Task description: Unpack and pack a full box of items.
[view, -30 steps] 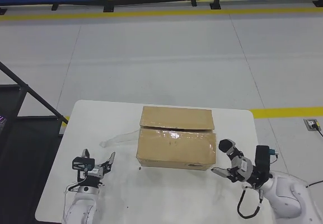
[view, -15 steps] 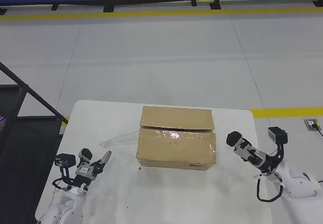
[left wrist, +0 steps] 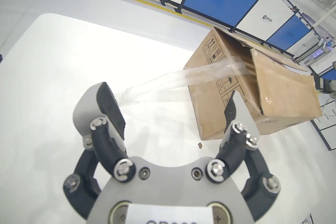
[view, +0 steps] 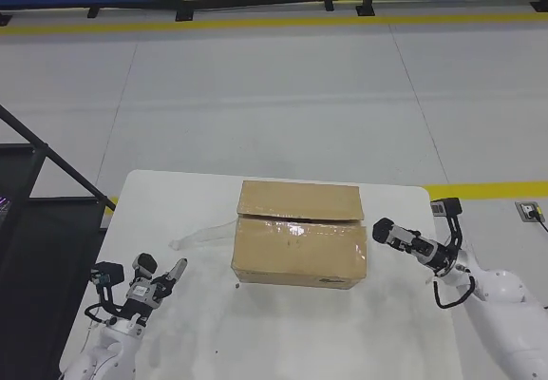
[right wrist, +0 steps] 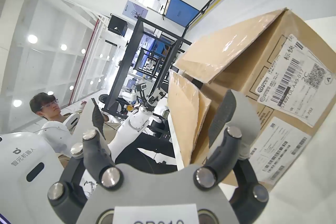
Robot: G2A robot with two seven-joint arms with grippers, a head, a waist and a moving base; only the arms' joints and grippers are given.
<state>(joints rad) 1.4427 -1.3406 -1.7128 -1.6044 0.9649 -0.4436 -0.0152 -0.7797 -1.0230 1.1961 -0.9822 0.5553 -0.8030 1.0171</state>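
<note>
The white worktop (view: 283,328) lies under both grippers. The big brown box (view: 298,249) sits on it between them, well out in front of the left gripper (left wrist: 169,104) and just beside the right gripper (right wrist: 160,109). The box is not packed or unpacked yet. Its top flaps are down but a little loose, and I think opening them is the job right now. A long strip of clear tape (left wrist: 168,80) hangs off the box's end and runs back toward the left gripper. Its tip stops close to one finger (left wrist: 111,104), but I cannot tell if they touch. Both grippers are spread wide and hold nothing. To do this well, the right gripper should slide one finger under the thin flap edge right in front of it, pinch it tight, and lift slowly. The box may slide on the smooth worktop, so the left gripper could press on the box to hold it, or pull the sticky tape away first. A tiny brown crumb (left wrist: 200,145) lies just ahead of the left gripper.
</note>
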